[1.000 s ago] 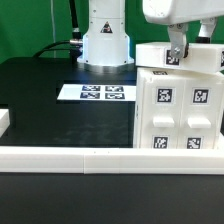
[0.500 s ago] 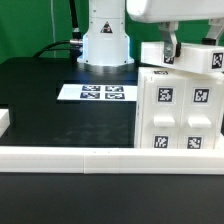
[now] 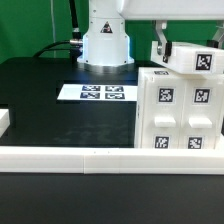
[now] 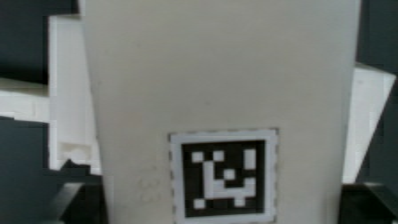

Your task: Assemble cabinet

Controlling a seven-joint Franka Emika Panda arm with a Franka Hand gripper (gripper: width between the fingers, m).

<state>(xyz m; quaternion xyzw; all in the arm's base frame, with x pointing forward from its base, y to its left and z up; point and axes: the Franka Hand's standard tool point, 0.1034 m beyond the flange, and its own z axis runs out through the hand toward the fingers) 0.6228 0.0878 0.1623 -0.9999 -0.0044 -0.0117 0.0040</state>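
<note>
The cabinet (image 3: pixel 180 115) is a white boxy body with several square tags on its front, standing at the exterior view's right. My gripper (image 3: pixel 188 42) is just above its top and is shut on a white tagged panel (image 3: pixel 196 58). The panel rests on the cabinet top, turned at an angle to it. One dark finger (image 3: pixel 160 40) shows at the panel's left end. In the wrist view the panel (image 4: pixel 214 90) fills the frame between the fingertips of my gripper (image 4: pixel 222 214), with its tag (image 4: pixel 224 183) facing the camera. A white part (image 4: pixel 32 108) behind it is blurred.
The marker board (image 3: pixel 97 93) lies flat on the black table (image 3: pixel 60 115) in front of the robot base (image 3: pixel 105 40). A white rail (image 3: pixel 90 157) runs along the front edge, with a white block (image 3: pixel 4 122) at the exterior view's left.
My gripper has kept its height and shifted only slightly with the panel. The panel is still on the cabinet top and has turned.
</note>
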